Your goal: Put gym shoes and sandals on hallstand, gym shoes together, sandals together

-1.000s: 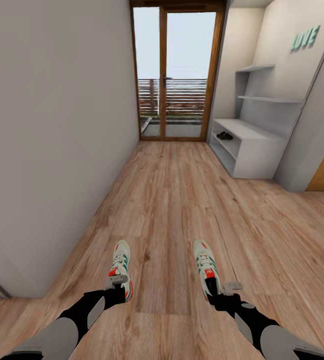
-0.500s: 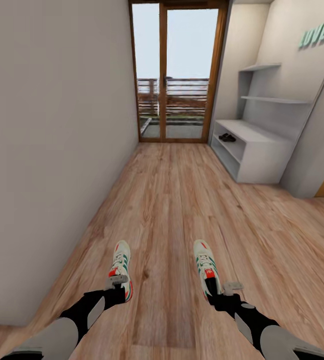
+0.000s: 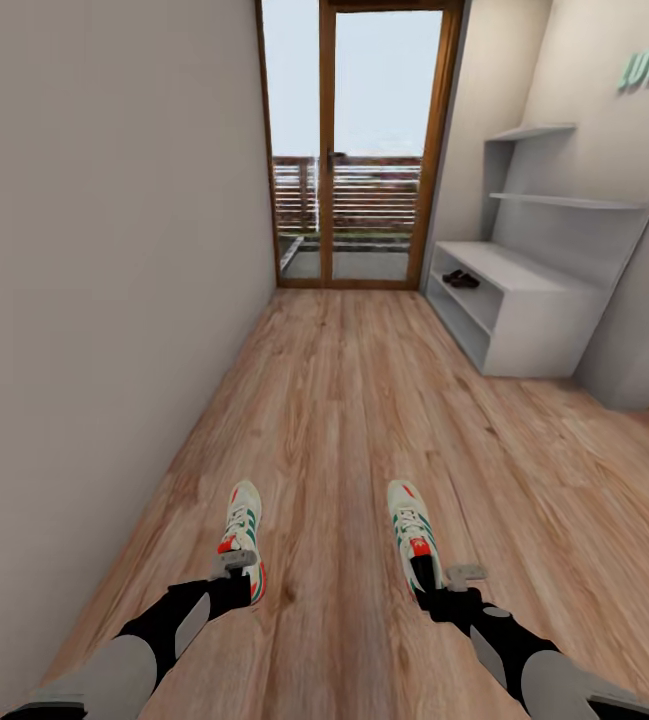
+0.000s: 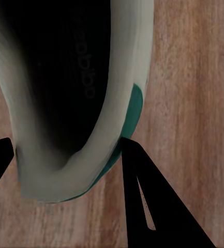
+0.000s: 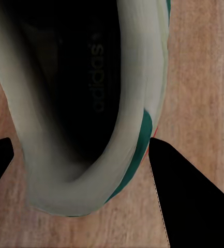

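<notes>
Grippers (image 3: 236,572) (image 3: 434,585) clamped on gym shoes (image 3: 243,530)

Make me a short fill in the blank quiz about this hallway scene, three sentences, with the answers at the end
1. Each end effector, left and right, grips one gym ____ by its heel.
2. The brown sandals sit on the ____, not on the floor.
3. The corridor ends in a wood-framed glass ____.

Missing words: shoe; hallstand; door

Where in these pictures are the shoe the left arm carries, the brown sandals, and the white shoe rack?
left gym shoe (image 3: 243,520), head view, on its laced upper.
sandals (image 3: 460,280), head view, on the dark pair lying in the rack.
hallstand (image 3: 544,325), head view, on its near end panel.
</notes>
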### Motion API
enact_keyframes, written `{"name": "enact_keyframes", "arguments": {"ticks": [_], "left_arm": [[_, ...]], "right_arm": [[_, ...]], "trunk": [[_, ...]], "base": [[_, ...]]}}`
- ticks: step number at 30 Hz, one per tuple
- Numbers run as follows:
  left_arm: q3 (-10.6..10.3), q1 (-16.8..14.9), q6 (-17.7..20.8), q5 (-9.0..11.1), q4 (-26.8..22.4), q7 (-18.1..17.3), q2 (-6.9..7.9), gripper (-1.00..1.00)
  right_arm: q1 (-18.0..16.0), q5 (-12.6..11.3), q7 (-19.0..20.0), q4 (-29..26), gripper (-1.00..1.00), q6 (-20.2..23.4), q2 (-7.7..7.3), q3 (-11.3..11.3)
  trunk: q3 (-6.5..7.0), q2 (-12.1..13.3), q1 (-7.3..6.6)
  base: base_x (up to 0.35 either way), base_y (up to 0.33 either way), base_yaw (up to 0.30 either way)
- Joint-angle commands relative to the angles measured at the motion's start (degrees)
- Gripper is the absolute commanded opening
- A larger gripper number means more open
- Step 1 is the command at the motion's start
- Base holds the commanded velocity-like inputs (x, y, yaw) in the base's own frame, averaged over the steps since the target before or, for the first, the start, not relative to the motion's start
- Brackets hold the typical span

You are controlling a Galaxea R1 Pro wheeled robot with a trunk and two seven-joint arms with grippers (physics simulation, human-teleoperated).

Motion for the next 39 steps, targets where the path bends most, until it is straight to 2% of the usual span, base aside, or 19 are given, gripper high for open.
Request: {"name": "enact_keyframes", "arguments": {"ticks": [1,39], "left_arm": [[0.00,-0.01,0.00,-0.15,0.00,-0.09,0.00,-1.00],[-0.14,-0.01,0.07,-0.15,0.13,-0.09,-0.09,-1.00]], "right_arm": [[-0.01,-0.08,-0.10,-0.01,-1.00,0.00,0.03,-0.01],[-0.01,-0.08,-0.18,-0.01,-1.00,-0.07,-0.04,-0.01]], "trunk": [[0.01,0.01,0.00],[0.01,0.01,0.00]], "base": [[0.350,0.000,0.000],[0.350,0.000,0.000]]}}
